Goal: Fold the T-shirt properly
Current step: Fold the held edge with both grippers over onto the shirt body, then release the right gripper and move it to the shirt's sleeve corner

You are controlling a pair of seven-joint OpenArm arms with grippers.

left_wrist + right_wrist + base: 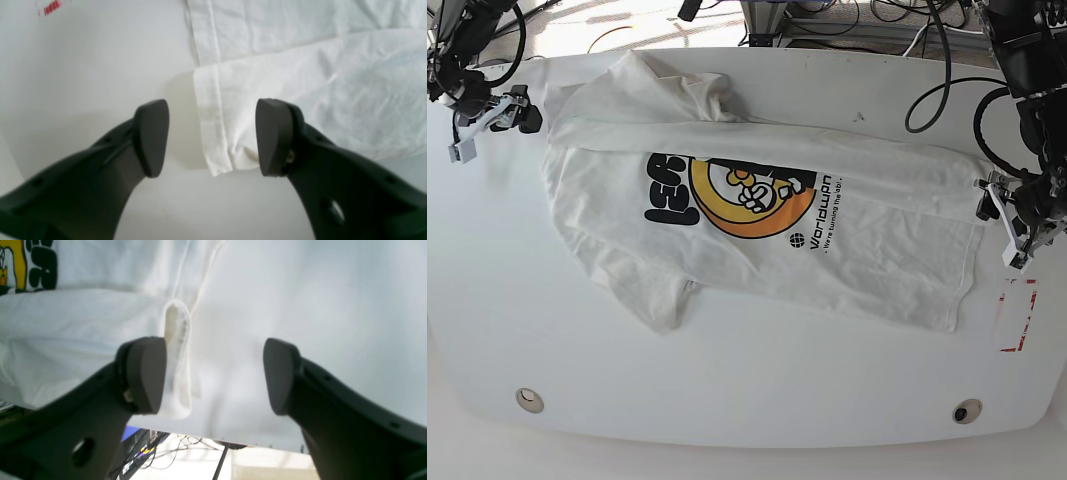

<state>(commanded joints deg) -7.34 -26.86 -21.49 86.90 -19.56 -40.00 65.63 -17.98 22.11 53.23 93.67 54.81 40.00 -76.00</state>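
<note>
The white T-shirt [757, 240] lies on the table, its far edge folded over toward the front so that the fold covers the top of the orange-and-black graphic [747, 195]. My left gripper [211, 138] is open, and the folded hem corner [217, 133] lies flat between its fingers. In the base view this gripper [1000, 222] is at the shirt's right edge. My right gripper [213, 375] is open too, over the table near its edge. The folded collar [176, 356] sits right beside its left finger [145, 375]. In the base view it [489, 122] hovers at the shirt's far-left corner.
The white table [727, 360] has red marks [1017, 315] at its right side and two round holes [528, 400] [967, 411] near the front. Cables [867, 20] and frames crowd the space behind it. Below the table edge [233, 443] hang more cables.
</note>
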